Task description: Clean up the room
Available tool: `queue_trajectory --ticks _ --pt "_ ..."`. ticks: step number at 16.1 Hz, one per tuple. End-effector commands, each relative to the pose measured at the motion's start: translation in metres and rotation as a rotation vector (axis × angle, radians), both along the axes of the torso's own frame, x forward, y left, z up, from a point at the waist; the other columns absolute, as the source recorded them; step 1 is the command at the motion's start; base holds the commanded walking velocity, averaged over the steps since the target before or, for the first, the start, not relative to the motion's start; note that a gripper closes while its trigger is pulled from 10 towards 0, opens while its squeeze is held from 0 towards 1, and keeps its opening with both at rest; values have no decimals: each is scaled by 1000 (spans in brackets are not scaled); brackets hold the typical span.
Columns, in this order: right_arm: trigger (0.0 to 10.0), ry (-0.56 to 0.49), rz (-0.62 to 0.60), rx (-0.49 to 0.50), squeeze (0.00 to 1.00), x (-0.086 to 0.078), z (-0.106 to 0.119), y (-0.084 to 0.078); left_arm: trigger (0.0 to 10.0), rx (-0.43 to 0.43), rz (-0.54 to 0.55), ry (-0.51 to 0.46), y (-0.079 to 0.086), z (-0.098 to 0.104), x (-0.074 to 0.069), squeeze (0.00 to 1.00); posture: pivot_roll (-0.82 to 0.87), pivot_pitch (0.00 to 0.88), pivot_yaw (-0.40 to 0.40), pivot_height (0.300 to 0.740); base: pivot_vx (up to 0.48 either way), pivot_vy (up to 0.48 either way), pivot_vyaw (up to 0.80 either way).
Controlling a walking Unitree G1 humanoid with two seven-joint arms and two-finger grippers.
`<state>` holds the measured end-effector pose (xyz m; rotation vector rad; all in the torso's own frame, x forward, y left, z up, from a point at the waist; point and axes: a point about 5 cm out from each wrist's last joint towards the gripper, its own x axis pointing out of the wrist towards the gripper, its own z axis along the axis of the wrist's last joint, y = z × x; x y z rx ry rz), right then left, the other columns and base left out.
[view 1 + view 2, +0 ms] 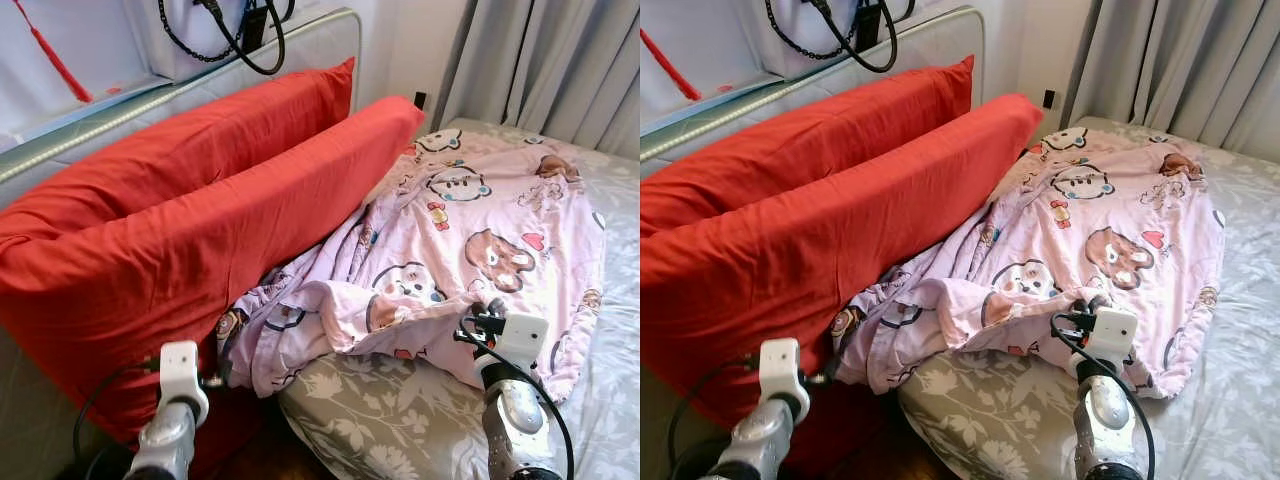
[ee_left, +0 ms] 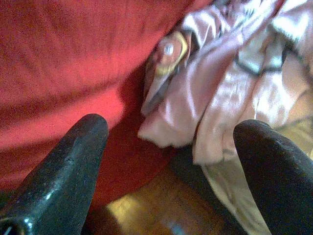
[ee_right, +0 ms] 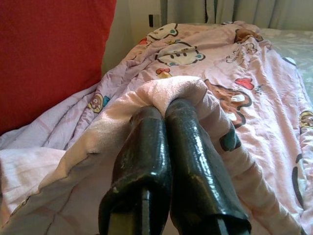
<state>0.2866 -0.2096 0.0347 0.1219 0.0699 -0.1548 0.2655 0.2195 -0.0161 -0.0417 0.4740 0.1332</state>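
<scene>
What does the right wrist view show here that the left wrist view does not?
Right wrist view alone: the right gripper with jaws shut on a fold of the pink cartoon blanket, the blanket spread over the bed, and grey curtains behind.

Left wrist view alone: the left gripper with jaws open, holding nothing, above a wooden floor.

Both: the pink blanket and a red pillow.

One folded red pillow leans along one headboard (image 1: 180, 85) on a single bed (image 1: 400, 420), beside one pink cartoon-print blanket (image 1: 470, 230). One grey curtain (image 1: 560, 60) hangs behind, and two silver arms (image 1: 170, 430) (image 1: 515, 410) reach in, one end effector on each.
</scene>
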Motion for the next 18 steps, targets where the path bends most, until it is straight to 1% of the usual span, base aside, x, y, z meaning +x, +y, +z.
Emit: queue_trajectory --ticks 1,2,5,7,10,12,14,16,18 --pt "10000 19 -4 -10 0 -2 -1 -2 10000 18 -1 86 1 -13 -14 0 -1 0 0 740 0 0 0" --pt "10000 21 -5 -8 0 -2 -2 -2 10000 17 -1 100 1 -16 -17 0 -1 0 0 740 0 0 0" --pt "10000 23 0 -1 0 -3 -3 0 10000 31 27 180 2 -31 -38 0 -4 0 -4 740 0 0 0" --pt "10000 32 -26 29 0 -4 -4 -3 10000 19 30 206 -1 -37 -45 0 -8 0 -10 740 0 0 0" --pt "10000 47 -29 31 0 -5 -7 -3 10000 14 30 222 -1 -40 -49 0 1 0 -8 740 0 0 0" --pt "10000 39 -20 40 0 -4 -6 2 10000 17 24 244 0 -43 -55 0 -6 0 -1 740 0 0 0" --pt "10000 40 -24 41 0 -5 -7 3 10000 20 25 257 2 -45 -59 0 -4 0 7 740 0 0 0" --pt "10000 25 -39 34 0 -2 -4 1 10000 17 33 257 3 -45 -60 0 -6 0 9 740 0 0 0" --pt "10000 4 -33 28 0 2 2 1 10000 19 29 251 4 -44 -58 0 -10 0 13 740 0 0 0"
